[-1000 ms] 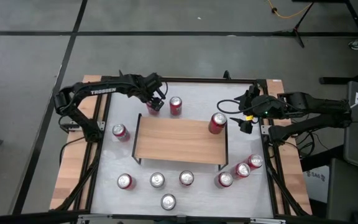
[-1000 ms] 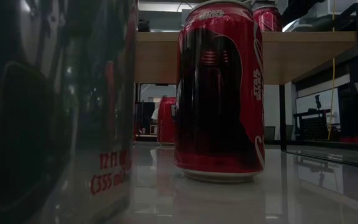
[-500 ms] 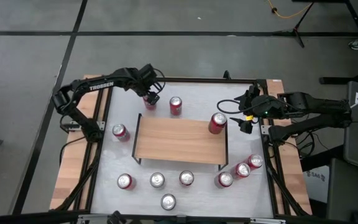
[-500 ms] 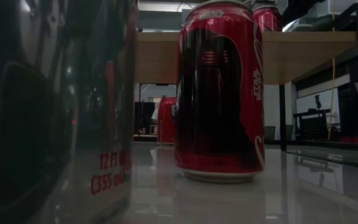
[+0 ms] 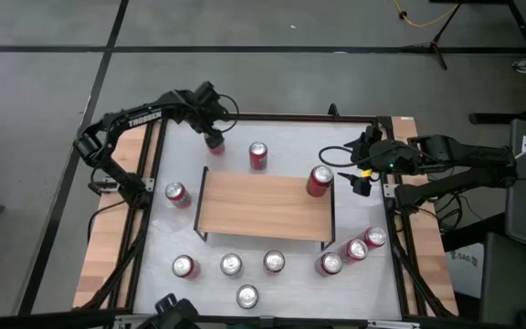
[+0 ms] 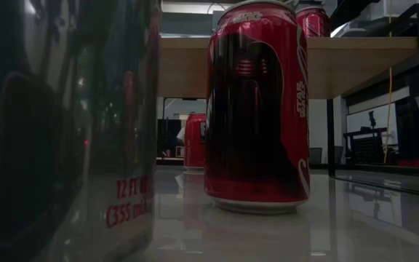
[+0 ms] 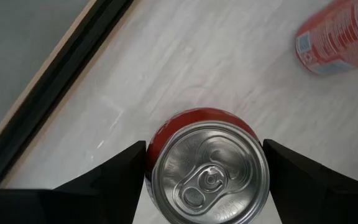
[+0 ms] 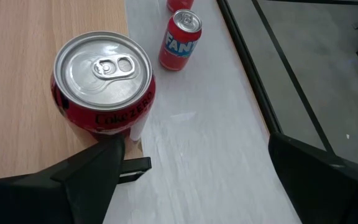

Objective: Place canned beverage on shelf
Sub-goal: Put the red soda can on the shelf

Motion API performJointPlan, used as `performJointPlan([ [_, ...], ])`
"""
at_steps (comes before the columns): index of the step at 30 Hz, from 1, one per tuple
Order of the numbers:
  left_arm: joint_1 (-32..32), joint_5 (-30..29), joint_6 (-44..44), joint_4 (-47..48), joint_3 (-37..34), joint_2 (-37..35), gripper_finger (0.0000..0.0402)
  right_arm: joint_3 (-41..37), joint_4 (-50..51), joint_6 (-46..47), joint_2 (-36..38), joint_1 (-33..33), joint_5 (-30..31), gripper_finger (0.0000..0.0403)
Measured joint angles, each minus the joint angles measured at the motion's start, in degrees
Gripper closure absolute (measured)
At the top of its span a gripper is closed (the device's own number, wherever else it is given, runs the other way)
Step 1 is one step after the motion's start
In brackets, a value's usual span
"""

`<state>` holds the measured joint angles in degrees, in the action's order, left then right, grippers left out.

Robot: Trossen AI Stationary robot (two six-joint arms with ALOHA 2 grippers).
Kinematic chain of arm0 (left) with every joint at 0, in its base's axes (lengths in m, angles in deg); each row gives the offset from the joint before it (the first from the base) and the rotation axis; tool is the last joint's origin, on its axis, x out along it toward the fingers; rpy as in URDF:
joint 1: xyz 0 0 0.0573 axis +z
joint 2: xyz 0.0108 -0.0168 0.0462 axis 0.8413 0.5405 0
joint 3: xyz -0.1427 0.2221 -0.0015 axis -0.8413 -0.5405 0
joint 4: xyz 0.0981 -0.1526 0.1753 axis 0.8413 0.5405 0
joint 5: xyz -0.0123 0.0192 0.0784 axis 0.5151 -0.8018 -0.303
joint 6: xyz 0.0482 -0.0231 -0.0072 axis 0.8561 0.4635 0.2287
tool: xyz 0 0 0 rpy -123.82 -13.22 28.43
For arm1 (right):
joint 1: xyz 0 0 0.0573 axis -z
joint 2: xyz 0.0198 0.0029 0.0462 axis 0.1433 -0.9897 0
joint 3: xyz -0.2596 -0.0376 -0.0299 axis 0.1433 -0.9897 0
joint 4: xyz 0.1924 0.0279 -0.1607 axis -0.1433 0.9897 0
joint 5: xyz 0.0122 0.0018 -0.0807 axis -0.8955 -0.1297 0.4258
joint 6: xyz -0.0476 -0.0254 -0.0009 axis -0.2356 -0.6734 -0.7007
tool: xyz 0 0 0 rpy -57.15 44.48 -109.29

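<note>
The left hand (image 7: 207, 186) is clamped on a red aluminium drinks can with a silver pull-tab lid (image 7: 207, 171), one dark finger pressed to each side of its body, and in the high view it carries that can (image 5: 214, 140) above the far left corner of the pale table (image 5: 290, 279), out beyond the shelf. The shelf, a low rack with a light wooden plank top and thin black metal legs (image 5: 263, 205), sits nearer the table's middle, apart from this hand; a second upright red can (image 5: 258, 155) stands between the hand and the plank's far edge. So the step in hand looks like the carry: the can is gripped and apparently off the table, but not yet over the plank. The next move calls for swinging the hand over the plank's bare left half, keeping clear of that neighbouring can, then lowering the can upright and letting go only once its base rests flat. The right hand (image 8: 191, 171) waits with its fingers spread wide and holding nothing, just to the right of a red and black cola can (image 8: 103, 81) already standing on the plank's right end. More red cans (image 5: 231, 265) line the table's near side.
</note>
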<state>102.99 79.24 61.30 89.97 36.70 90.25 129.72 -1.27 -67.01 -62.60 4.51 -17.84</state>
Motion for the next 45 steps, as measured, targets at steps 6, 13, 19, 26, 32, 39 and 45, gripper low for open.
performJointPlan([
  [6,2.0,1.8,8.4,0.1,0.0,0.0,0.0127,0.0,0.0,0.0,0.0,0.0,0.0,0.0015],
  [13,3.0,3.0,17.6,0.2,0.0,0.0,0.0127,0.0,0.0,0.0,0.0,0.0,0.0,0.0015],
  [19,3.0,2.8,25.1,0.2,0.0,0.0,0.0127,0.0,0.0,0.0,0.0,0.0,0.0,0.0015],
  [26,3.1,5.7,29.2,-0.2,0.0,0.1,0.0127,0.0,0.0,0.0,0.0,0.0,0.0,0.0015],
  [32,3.1,7.2,28.3,-0.1,-0.1,0.1,0.0123,0.0,0.0,0.0,0.0,0.0,0.0,0.0015],
  [39,3.1,7.4,26.9,-1.4,-0.1,0.2,0.0101,0.0,0.0,0.0,0.0,0.0,0.0,0.0015],
  [45,2.9,6.6,26.8,-2.0,-0.1,0.2,0.0098,0.0,0.0,0.0,0.0,0.0,0.0,0.0015],
])
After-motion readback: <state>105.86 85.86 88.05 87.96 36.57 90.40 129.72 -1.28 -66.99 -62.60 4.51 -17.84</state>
